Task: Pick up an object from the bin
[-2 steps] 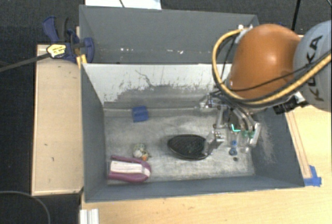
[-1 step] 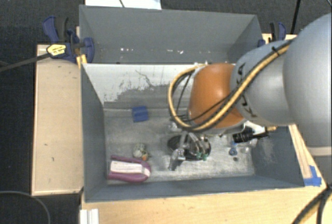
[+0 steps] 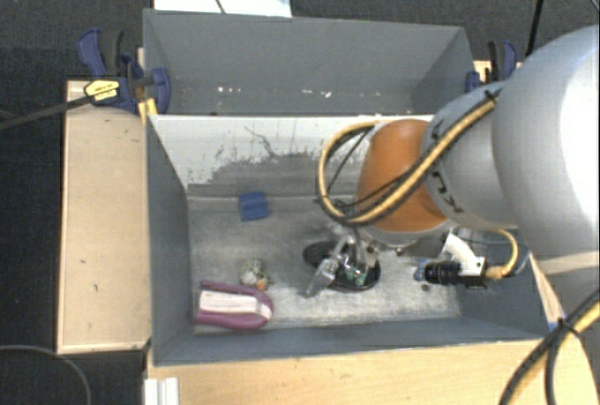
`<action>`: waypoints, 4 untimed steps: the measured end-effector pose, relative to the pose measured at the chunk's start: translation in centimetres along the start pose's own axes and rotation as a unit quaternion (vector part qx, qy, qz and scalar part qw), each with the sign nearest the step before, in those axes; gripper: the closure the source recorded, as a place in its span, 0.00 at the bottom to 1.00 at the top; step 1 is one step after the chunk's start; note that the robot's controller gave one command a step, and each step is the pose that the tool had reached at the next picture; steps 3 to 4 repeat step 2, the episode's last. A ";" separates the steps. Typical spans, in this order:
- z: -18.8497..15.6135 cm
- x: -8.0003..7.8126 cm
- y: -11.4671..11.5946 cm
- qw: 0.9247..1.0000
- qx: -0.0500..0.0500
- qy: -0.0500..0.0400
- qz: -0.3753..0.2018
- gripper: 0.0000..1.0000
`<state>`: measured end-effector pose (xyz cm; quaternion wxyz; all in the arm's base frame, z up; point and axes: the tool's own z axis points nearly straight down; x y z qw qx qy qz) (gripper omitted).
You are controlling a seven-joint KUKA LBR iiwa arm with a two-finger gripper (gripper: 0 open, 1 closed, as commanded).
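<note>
Grey metal walls of the bin [image 3: 169,234] closed you in on 4 sides. Your gripper [image 3: 342,270] was low over the floor, right of the middle and nearer the front wall than the back. Whether it was apart or together could not be told from above, because the orange cover [image 3: 398,178] and the looped cables [image 3: 330,178] crowded in over it.

A black flattish thing [image 3: 319,255] lay on the floor right under the gripper, showing at its left side; you could not tell if it was gripped.

You had open floor to the left. A small pale lump [image 3: 253,277] sat near. A purple-and-white oblong thing [image 3: 232,307] lay by the front-left corner, just beside the front wall. 1 small blue block [image 3: 253,204] sat toward the back, well apart from the gripper.
</note>
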<state>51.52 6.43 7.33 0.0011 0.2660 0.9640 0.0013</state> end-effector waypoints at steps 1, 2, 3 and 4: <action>-0.1 -0.2 0.0 1.000 -0.001 -0.003 0.001 1.00; -17.6 -0.4 0.3 1.000 -0.001 -0.003 -0.024 1.00; -17.6 -0.4 0.3 1.000 -0.001 -0.003 -0.024 1.00; -17.6 -0.4 0.3 1.000 -0.001 -0.003 -0.024 1.00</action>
